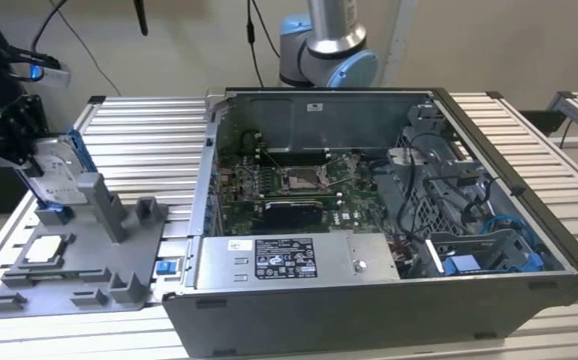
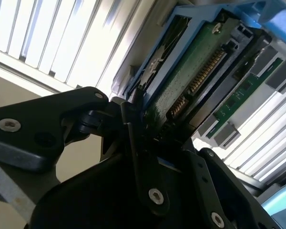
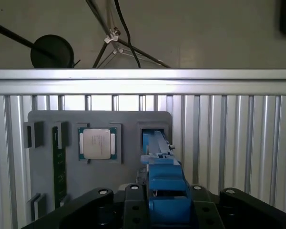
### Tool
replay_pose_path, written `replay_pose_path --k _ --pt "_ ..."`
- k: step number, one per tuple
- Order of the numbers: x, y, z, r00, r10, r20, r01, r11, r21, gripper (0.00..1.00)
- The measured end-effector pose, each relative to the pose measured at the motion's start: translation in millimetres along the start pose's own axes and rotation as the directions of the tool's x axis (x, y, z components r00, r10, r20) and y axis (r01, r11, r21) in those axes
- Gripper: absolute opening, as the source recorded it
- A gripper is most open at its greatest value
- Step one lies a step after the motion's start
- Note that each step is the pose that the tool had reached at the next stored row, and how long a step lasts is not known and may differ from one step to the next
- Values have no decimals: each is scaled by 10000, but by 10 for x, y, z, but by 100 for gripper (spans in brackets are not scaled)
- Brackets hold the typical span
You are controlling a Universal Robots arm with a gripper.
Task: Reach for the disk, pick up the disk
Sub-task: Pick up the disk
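Clamping the disk [image 1: 57, 169] by its blue frame, the gripper [image 1: 24, 154] holds it upright at nine o'clock in the exterior view, over the grey fixture [image 1: 99, 259]. The reach and grasp look done; whether the disk is clear of its slot is unclear.

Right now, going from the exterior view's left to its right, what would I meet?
The pincer gripping the upright disk → grey post on the tray → silver power box → blue cage inside the open computer case.
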State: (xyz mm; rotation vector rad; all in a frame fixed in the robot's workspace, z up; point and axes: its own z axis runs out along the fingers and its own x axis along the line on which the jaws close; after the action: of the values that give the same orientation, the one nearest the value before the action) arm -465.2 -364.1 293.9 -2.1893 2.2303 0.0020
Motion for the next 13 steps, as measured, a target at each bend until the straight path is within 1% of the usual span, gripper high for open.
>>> replay_pose_path --k 8,11,13 --pt "-3 -2 -208 10000 0 -3 0 10000 -1 0" --pt "-3 -3 -269 10000 -1 -7 1 10000 1 0" --pt "-6 -4 -308 10000 -2 -25 2 10000 0 0"
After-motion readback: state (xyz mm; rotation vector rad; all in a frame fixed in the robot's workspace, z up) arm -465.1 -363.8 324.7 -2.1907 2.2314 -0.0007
